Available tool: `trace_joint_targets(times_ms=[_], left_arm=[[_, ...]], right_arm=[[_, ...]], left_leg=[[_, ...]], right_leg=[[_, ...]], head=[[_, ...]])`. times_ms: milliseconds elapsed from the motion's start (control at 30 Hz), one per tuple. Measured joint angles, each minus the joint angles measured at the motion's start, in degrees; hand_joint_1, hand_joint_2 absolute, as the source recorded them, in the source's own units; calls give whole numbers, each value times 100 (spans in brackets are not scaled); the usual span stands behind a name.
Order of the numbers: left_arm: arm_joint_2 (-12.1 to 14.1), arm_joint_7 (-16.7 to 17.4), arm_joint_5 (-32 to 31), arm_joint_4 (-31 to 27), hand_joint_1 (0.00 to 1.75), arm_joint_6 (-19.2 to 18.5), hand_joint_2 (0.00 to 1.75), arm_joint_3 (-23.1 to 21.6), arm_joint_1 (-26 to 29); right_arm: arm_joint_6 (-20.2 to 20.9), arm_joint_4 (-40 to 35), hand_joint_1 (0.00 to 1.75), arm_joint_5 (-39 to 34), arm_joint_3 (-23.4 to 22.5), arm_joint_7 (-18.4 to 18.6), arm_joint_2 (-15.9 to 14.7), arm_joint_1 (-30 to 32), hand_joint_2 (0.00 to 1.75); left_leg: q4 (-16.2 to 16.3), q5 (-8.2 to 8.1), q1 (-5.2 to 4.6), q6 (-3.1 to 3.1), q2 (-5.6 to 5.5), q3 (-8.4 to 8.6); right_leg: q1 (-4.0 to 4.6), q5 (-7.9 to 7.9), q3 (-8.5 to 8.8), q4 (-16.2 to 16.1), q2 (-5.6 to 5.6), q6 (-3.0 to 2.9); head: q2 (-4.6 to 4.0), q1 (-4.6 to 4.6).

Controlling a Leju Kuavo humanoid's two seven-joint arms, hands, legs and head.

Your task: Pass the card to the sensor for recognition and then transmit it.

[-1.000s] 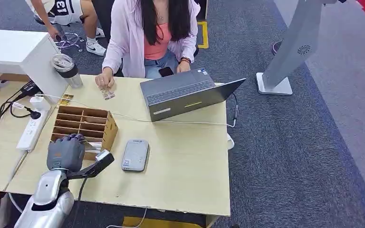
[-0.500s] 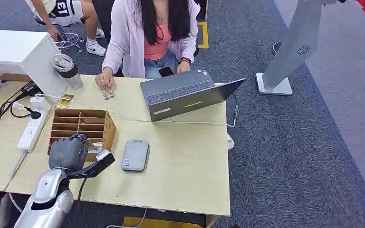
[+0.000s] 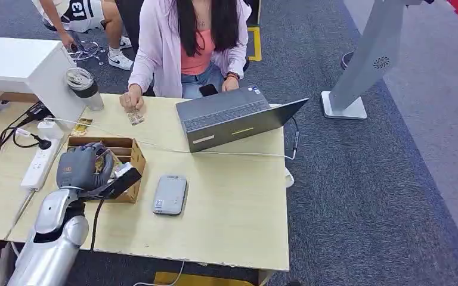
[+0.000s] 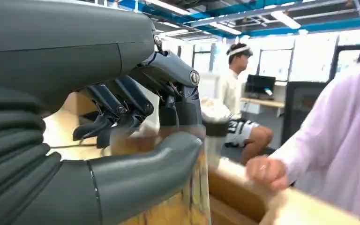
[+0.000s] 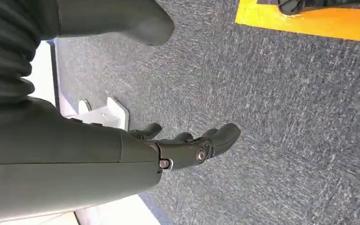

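**Card pinched in the left hand above the wooden box**

Holds with the left hand (image 3: pixel 82 167) a yellowish card (image 4: pixel 193 199), pinched between the thick thumb and the dark fingers (image 4: pixel 122 101), which are curled in around it. Keeps this hand raised over the near end of the wooden box (image 3: pixel 132 156), a box with several compartments, standing on the left part of the tabletop (image 3: pixel 232 202). Cannot tell from the head view whether the card touches the box; in the left wrist view mostly blurred.

Just to the right of the box, flat on the tabletop: the grey sensor (image 3: pixel 170 194), apart from the hand and the card.

Hangs the right hand (image 5: pixel 187 146) over the grey carpet floor (image 5: pixel 286 117), with fingers stretched out and a little apart, holding nothing.

Further back on the tabletop: an open laptop (image 3: pixel 232 116), a white power strip (image 3: pixel 37 167) at the left, and a tumbler (image 3: pixel 85 88) with a lid. Behind the tabletop, seated: a person in a pink shirt (image 3: pixel 162 47), with one hand (image 3: pixel 131 102) resting on the edge, near a small card (image 3: pixel 135 118) lying there.
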Motion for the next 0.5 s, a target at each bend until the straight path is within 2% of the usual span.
trace_joint_targets(times_ms=[167, 500], left_arm=[[2, 48, 338, -432, 175, -275, 0, -164, -422], [20, 48, 524, -769, 175, -367, 0, -288, -700]], right_arm=[[0, 0, 0, 13, -26, -13, 0, -22, 175], [2, 0, 0, 17, -42, -13, 0, -39, 175]], left_leg=[[0, 0, 0, 0, 1, 1], [-1, 0, 0, 0, 2, 1]], right_leg=[[0, 2, 0, 0, 2, -1], [0, 1, -2, 0, 4, -1]], head=[[0, -2], [0, -2]])
